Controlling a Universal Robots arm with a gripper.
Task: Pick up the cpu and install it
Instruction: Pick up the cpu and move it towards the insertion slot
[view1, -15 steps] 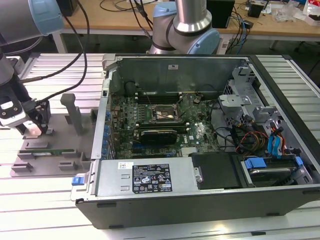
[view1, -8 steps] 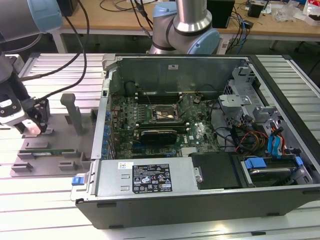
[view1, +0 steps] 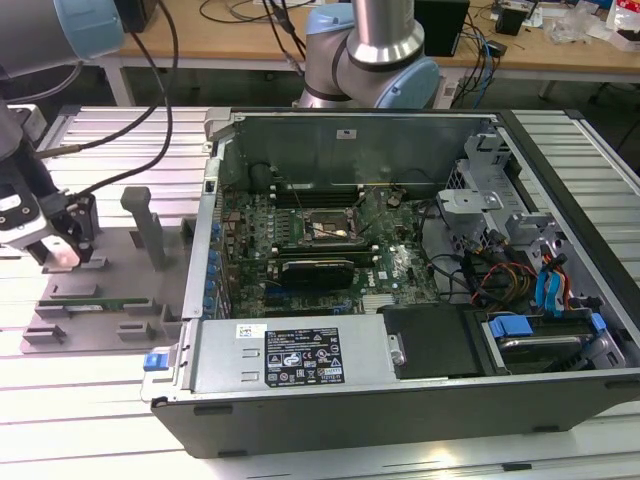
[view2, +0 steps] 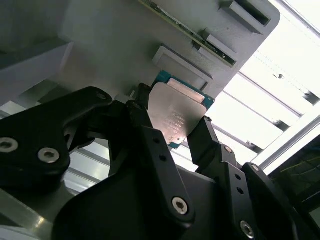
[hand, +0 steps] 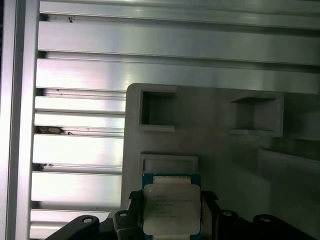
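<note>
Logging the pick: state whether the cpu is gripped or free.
Gripped. In both wrist views the gripper has its fingers on opposite edges of the cpu, over the grey tray. Lifted: cannot tell.

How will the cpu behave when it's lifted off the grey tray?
The cpu looks like a thin rigid plate, so it is probably stiff. Its smooth shiny metal top may be slippery. Flat and square, it is unlikely to roll.

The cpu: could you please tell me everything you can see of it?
The cpu is a flat square chip with a dull silver metal lid over a blue-green board edge. It lies flat over the grey tray, beside a raised rim, in both wrist views. The pincer is shut on two opposite edges; its black fingers touch it.
</note>
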